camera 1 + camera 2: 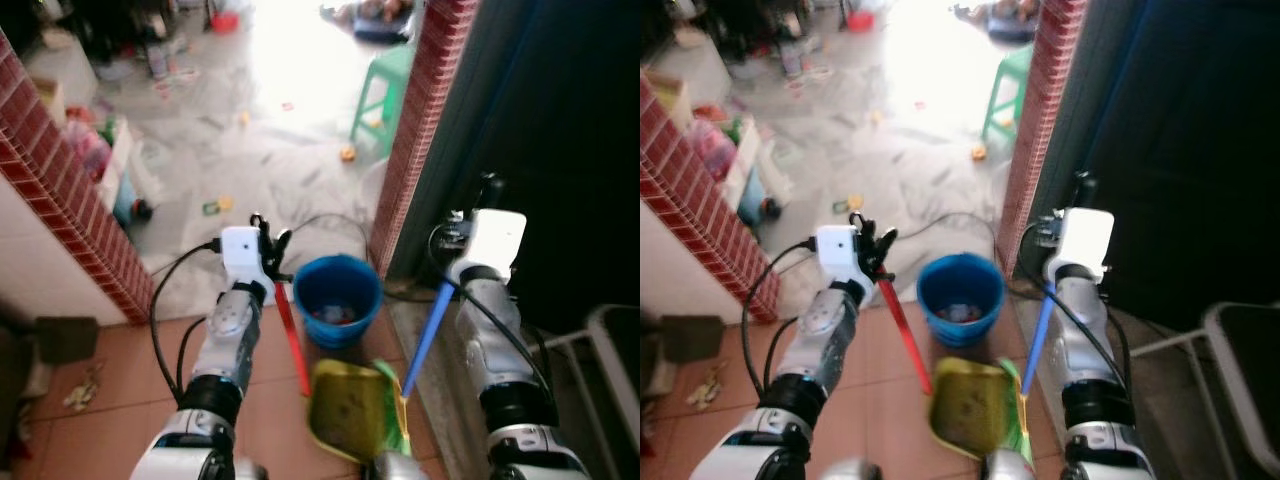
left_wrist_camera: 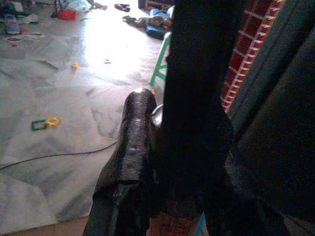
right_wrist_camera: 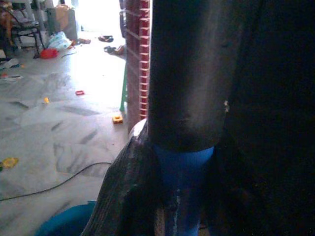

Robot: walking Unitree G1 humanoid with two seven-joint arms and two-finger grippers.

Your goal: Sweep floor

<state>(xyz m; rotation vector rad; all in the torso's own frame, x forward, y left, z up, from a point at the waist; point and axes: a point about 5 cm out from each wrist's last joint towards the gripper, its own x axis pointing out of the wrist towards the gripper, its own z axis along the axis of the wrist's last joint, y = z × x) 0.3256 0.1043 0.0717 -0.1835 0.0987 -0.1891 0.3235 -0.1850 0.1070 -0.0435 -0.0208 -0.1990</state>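
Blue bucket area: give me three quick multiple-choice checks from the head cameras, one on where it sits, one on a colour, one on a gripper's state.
1. Where is the blue bucket?
A. On the green stool
B. On the floor between the two arms
C. In the right gripper

2. What colour is the handle in the left gripper?
A. Red
B. Yellow
C. White

3. What is the right gripper doing?
A. Hanging open
B. Shut on the blue handle
C. Holding a cable

Answers:
1 B, it stands on the tiles beyond the yellow-green dustpan, the green stool is further off.
2 A, the red handle slants down from it.
3 B, the right wrist view shows the fingers closed around the blue handle.
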